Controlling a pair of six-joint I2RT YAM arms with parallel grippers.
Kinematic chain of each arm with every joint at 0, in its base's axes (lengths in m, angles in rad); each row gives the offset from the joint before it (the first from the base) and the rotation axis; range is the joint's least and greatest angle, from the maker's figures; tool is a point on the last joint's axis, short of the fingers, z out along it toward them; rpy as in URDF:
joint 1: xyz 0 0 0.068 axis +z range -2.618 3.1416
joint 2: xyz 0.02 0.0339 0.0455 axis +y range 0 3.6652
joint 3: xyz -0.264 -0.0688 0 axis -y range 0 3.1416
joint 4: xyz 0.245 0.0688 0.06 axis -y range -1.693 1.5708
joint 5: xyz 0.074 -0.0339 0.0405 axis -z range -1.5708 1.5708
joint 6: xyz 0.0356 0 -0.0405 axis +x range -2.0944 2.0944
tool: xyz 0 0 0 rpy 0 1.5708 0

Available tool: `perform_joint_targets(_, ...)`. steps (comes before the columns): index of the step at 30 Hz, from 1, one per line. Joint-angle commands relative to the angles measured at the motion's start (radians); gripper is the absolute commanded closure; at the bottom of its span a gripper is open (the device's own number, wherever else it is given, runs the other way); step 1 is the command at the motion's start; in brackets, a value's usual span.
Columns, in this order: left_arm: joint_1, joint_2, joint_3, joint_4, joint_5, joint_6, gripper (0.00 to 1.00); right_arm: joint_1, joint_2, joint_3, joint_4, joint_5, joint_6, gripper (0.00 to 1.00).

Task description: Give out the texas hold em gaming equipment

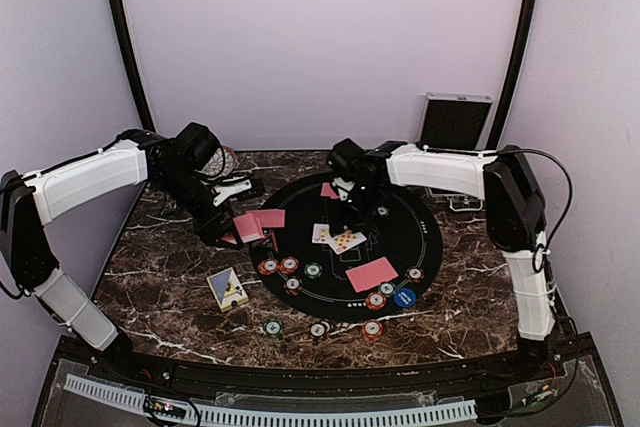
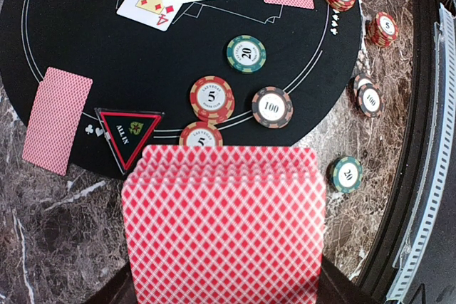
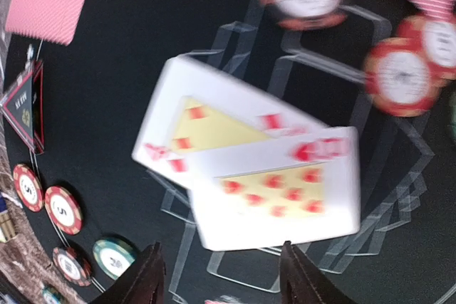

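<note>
We record left jaws clamped on a stack of red-backed cards (image 2: 224, 218) at the black mat's (image 2: 85, 33) left edge, right jaws wide apart and empty above two face-up cards (image 3: 249, 183) mid-mat, chips (image 2: 211, 96) scattered nearby.

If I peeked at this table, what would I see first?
Probably the stack of red-backed cards held in the left gripper, at the left edge of the black mat. Next come the face-up cards in the mat's middle, with colourful chips scattered along its near edge.
</note>
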Motion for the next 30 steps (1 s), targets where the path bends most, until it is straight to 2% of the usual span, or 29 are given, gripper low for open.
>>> perform_joint_targets(1,0.003,-0.048,0.009,-0.022,0.019,0.012,1.00,-0.127,-0.135,-0.167,0.185,-0.122,0.028,0.42)
perform_joint_targets(6,0.003,-0.048,0.009,-0.024,0.022,0.014,1.00,-0.205,-0.175,-0.300,0.285,-0.209,0.032,0.40)
perform_joint_targets(11,0.003,-0.047,0.012,-0.026,0.019,0.013,1.00,-0.235,-0.147,-0.337,0.340,-0.258,0.033,0.40)
perform_joint_targets(22,0.003,-0.055,0.006,-0.031,0.014,0.016,1.00,-0.245,-0.088,-0.361,0.416,-0.290,0.031,0.43)
perform_joint_targets(30,0.003,-0.052,0.006,-0.028,0.015,0.016,1.00,-0.221,-0.114,-0.442,0.469,-0.345,0.064,0.48)
